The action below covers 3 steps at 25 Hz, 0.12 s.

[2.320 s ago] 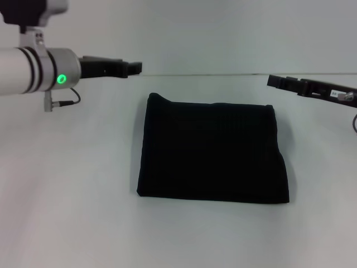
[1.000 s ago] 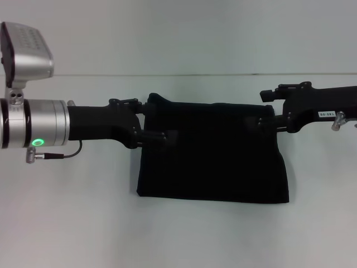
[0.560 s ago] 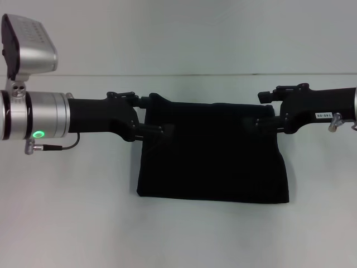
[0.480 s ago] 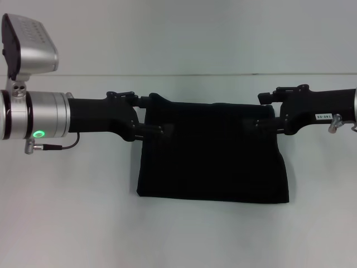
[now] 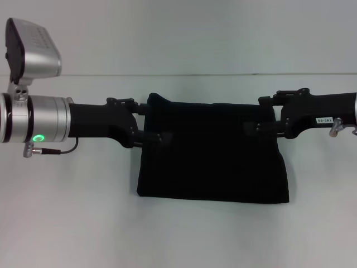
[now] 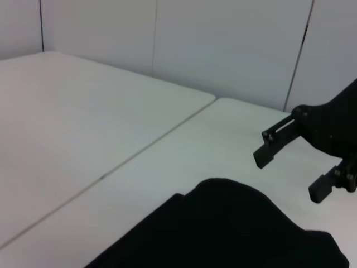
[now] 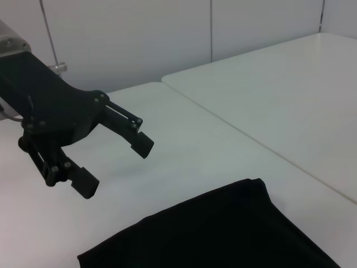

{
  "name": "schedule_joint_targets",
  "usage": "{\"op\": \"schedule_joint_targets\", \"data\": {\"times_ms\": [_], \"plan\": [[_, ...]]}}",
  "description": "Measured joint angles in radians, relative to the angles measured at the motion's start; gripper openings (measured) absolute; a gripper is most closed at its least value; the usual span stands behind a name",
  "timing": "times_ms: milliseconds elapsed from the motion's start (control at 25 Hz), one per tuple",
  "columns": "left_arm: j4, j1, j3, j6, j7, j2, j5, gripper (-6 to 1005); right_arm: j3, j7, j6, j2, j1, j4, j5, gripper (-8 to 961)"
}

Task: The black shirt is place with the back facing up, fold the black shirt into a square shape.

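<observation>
The black shirt (image 5: 212,151) lies folded into a flat rectangle in the middle of the white table (image 5: 67,223). My left gripper (image 5: 156,121) is open, well above the far part of the shirt's left edge. My right gripper (image 5: 256,114) is open at the far part of the shirt's right edge, mirrored to the left one. The right wrist view shows the left gripper (image 7: 115,167) with nothing between its fingers, beside the shirt (image 7: 223,234). From the left wrist, the right gripper (image 6: 290,174) shows open past the shirt's corner (image 6: 223,234).
A seam (image 6: 139,156) runs across the white table top beyond the shirt. A pale wall (image 5: 184,33) stands behind the table's far edge.
Both arms have come in from the far sides to above the shirt's left and right edges. Over the last half second they barely shift, and the shirt lies as before.
</observation>
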Motion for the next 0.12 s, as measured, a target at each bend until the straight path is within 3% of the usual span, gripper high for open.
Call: {"op": "schedule_joint_targets", "data": {"times_ms": [120], "plan": [[0.000, -0.001, 0.002, 0.002, -0.002, 0.000, 0.012, 934, -0.001, -0.003, -0.001, 0.001, -0.001, 0.001, 0.000, 840]]}}
